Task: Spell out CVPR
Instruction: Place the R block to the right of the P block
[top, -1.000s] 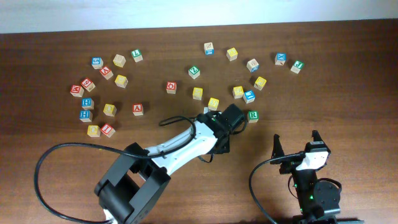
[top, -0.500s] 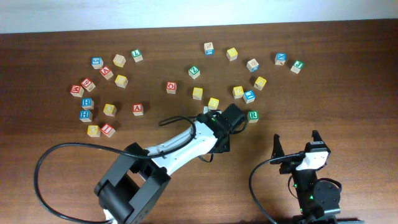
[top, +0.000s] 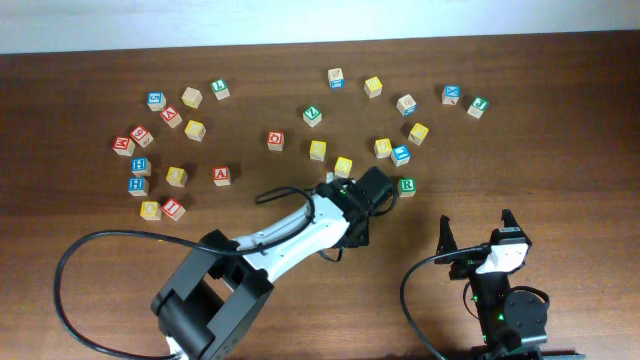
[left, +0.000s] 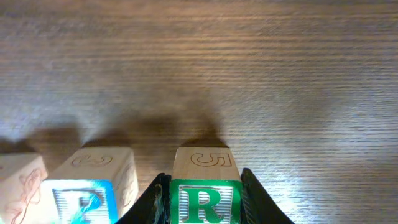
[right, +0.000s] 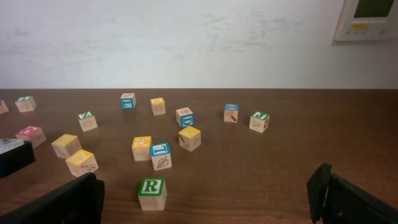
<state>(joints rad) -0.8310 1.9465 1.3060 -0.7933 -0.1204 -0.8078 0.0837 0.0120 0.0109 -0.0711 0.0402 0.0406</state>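
Table (top: 560, 120): dark wood is lying under everything, with the R block (top: 406, 185) sitting on it a little right of the middle.
Right gripper (top: 476, 232): is hanging on the robot's side of the R block, to its right and well apart from it. Its fingers (right: 62, 199) are standing wide apart and gripping nothing.
Left gripper (left: 202, 208): is reaching in from the R block's left in the overhead view, with its tip well apart from the block and nearer the robot.
Left fingers (left: 252, 199): are standing apart, one showing at each side of a second R block.
Block against fingers: in the left wrist view the second R block is filling the gap between the two fingers, its side edges running parallel to them. Whether they are touching it cannot be told there. In the right wrist view, bare wood is showing on both sides of the first R block.
Block's heading: it is sitting flat on one face. Being a cube, it is showing no long axis. In the left wrist view the second R block's green R is reading upright, the letter's head pointing away from the gripper toward a plain face stamped 5. A green R is also facing the right wrist camera.
Blue-lettered block (top: 400, 155): is resting just beyond the R block, apart from it. Another blue-lettered block's letter is getting cut off in the left wrist view.
Yellow block (top: 383, 148): is sitting beyond the R block, slightly left, close to the blue-lettered one.
Other blocks (top: 175, 150): are lying scattered farther off, mostly beyond and to the left of the R block.
Wall (right: 186, 37): is rising pale beyond the R block, behind the farthest blocks.
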